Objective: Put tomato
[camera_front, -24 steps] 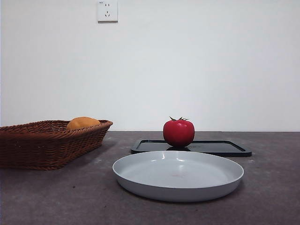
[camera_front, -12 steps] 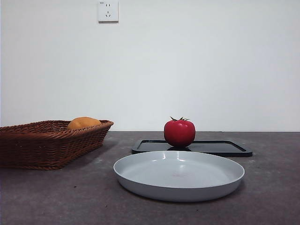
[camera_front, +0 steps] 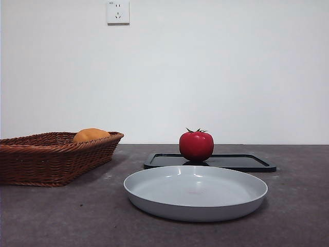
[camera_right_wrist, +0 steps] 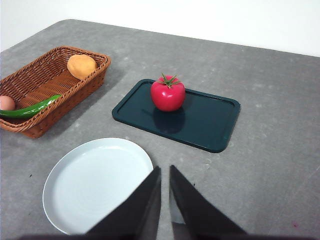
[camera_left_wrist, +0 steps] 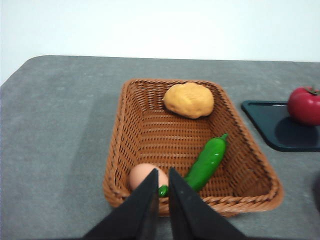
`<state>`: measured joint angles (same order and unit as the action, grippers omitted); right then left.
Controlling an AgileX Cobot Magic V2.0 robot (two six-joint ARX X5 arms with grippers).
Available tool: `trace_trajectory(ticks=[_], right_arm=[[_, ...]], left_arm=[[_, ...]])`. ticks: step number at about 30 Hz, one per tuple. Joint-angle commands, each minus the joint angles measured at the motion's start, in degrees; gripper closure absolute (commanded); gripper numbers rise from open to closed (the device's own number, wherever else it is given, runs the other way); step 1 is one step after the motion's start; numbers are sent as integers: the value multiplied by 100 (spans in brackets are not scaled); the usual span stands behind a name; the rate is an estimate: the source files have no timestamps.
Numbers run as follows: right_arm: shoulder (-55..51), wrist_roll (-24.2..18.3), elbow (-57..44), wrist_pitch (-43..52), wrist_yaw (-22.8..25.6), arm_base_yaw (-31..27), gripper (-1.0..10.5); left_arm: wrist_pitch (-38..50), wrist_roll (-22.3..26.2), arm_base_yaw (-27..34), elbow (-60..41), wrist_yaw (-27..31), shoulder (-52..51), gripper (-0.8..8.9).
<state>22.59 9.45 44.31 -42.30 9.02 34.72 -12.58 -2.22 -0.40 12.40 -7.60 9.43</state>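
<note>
Well, both arms hang back above the table, neither touching anything. The right claw (camera_right_wrist: 165, 172) has its two black jaws drawn nearly together with only a thin slit between them, gripping nothing. Ahead of it and well apart sits the tomato (camera_right_wrist: 168, 93), upright with its green stem on top, on the dark tray (camera_right_wrist: 210, 122), toward the tray's end nearer the basket (camera_right_wrist: 47, 107). Between this claw and the tray, a little to the basket side, lies the pale plate (camera_right_wrist: 95, 182), bare, just short of the tray's edge and not touching it. Nothing stands on the direct line from the claw to the tomato; the plate only borders that path.

The left claw (camera_left_wrist: 163, 175) is likewise pinched to a narrow gap and carries nothing. It hovers over the near rim of the basket. Just beyond its tips are an egg (camera_left_wrist: 145, 176) and a green pepper (camera_left_wrist: 206, 161) lying slantwise on the wicker floor, and farther on, at the far end, an orange lumpy fruit (camera_left_wrist: 189, 100). The tomato shows off to one side of this claw, outside the basket, on the tray's corner.

From table height the tomato (camera_front: 196, 145) rises behind the plate (camera_front: 195, 191), the basket (camera_front: 51, 157) off to the side, a wall socket (camera_front: 117, 11) high behind.
</note>
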Motion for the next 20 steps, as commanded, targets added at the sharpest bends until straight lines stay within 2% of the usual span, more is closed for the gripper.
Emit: trace_trajectory(ticks=[1, 10, 16, 20], right_arm=[[11, 37, 26, 61, 4, 39, 927], [11, 37, 26, 59, 4, 39, 927], [9, 37, 26, 72, 4, 39, 927], [11, 37, 26, 72, 4, 39, 927]], left_arm=[[474, -225, 20, -474, 31, -249, 784], [752, -258, 20, -1174, 260, -879, 784], [540, -184, 17, -1176, 566, -927, 784], [186, -127, 17, -1176, 573, -927, 784]])
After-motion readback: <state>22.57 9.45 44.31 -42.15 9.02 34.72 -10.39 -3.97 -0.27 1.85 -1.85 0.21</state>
